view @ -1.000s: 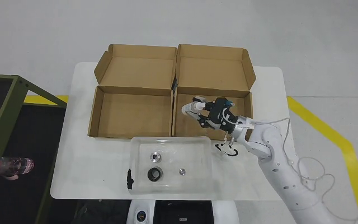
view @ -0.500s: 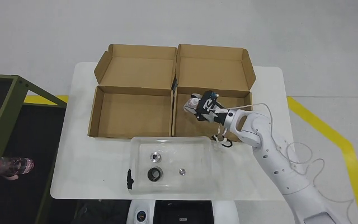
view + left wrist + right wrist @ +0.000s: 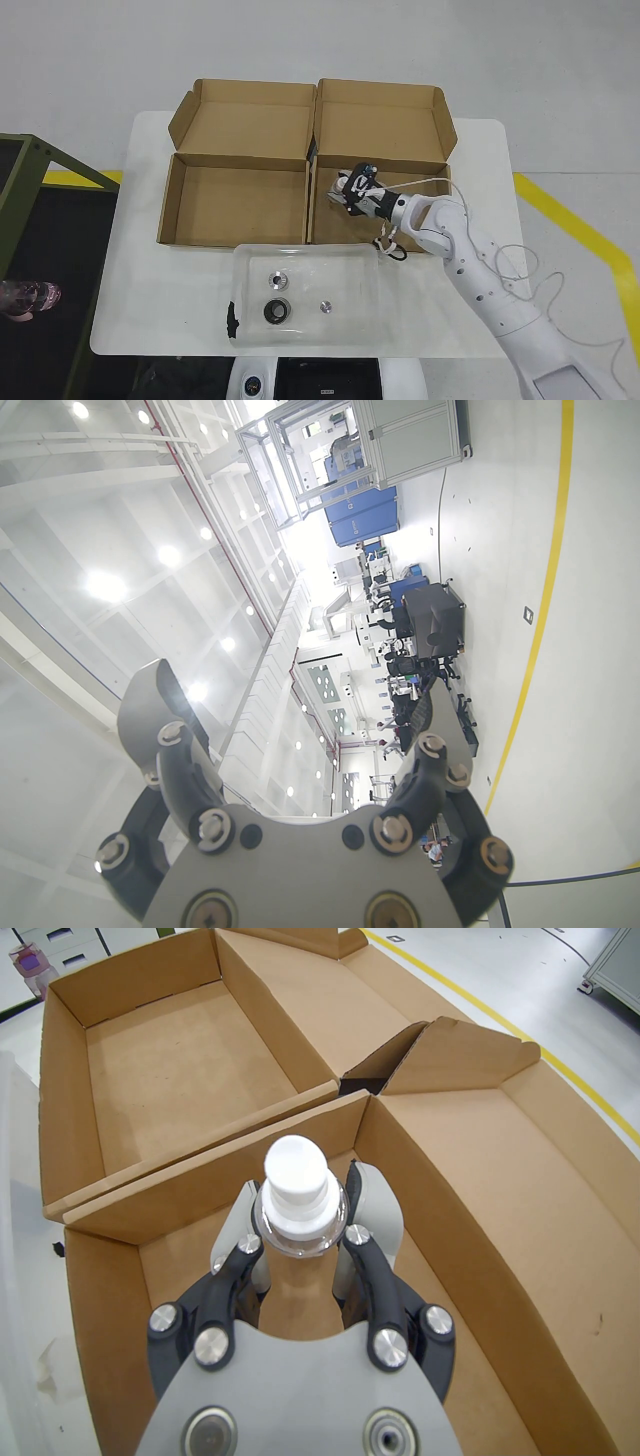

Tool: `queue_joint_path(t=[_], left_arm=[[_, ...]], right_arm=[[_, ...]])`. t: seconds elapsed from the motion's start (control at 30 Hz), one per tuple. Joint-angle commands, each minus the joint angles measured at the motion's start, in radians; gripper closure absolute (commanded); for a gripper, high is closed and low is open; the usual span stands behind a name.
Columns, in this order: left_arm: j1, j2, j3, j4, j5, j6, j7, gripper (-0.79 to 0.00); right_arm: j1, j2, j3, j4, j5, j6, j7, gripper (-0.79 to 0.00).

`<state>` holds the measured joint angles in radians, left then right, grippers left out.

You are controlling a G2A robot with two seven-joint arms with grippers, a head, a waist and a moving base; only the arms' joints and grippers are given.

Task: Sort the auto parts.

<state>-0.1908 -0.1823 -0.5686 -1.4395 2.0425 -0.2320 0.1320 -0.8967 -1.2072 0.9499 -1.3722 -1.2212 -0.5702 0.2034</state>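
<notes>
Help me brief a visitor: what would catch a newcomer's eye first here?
The right gripper is shut on a clear part with a white cap, over the right cardboard box. Nearer the robot, a clear tray holds three small metal parts.

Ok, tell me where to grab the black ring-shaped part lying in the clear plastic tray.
Grip the black ring-shaped part across its outer rim, straight down from above: it seems to lie flat on the clear plastic tray floor with free space around it. The tray walls likely block a side approach.
</notes>
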Motion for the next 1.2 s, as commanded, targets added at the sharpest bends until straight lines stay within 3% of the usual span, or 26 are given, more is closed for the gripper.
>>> queue_joint_path(t=[0.0,0.1,0.13,0.17,0.27,0.57,0.67,1.17], left_arm=[[0.0,0.0,0.0,0.0,0.0,0.0,0.0,-0.785],[0.0,0.0,0.0,0.0,0.0,0.0,0.0,-0.785],[0.0,0.0,0.0,0.0,0.0,0.0,0.0,-0.785],[0.0,0.0,0.0,0.0,0.0,0.0,0.0,-0.785],[0.0,0.0,0.0,0.0,0.0,0.0,0.0,-0.785],[0.0,0.0,0.0,0.0,0.0,0.0,0.0,-0.785],[0.0,0.0,0.0,0.0,0.0,0.0,0.0,-0.785],[0.0,0.0,0.0,0.0,0.0,0.0,0.0,-0.785]], right_arm=[[0.002,-0.002,-0.003,0.004,0.002,0.0,0.004,-0.332],[0.007,-0.004,-0.006,0.007,0.008,-0.01,0.008,-0.379],[0.008,-0.005,-0.006,0.005,0.008,-0.011,0.01,-0.468],[0.007,-0.005,-0.004,-0.001,0.009,-0.011,0.011,-0.622],[0.004,-0.002,0.007,-0.02,0.002,-0.015,0.013,-0.742],[-0.04,0.017,0.067,-0.157,-0.031,-0.057,0.019,-0.748],[-0.058,0.022,0.086,-0.214,-0.022,-0.069,0.029,-0.785],[-0.156,0.049,0.108,-0.478,0.019,-0.216,0.195,-0.785]])
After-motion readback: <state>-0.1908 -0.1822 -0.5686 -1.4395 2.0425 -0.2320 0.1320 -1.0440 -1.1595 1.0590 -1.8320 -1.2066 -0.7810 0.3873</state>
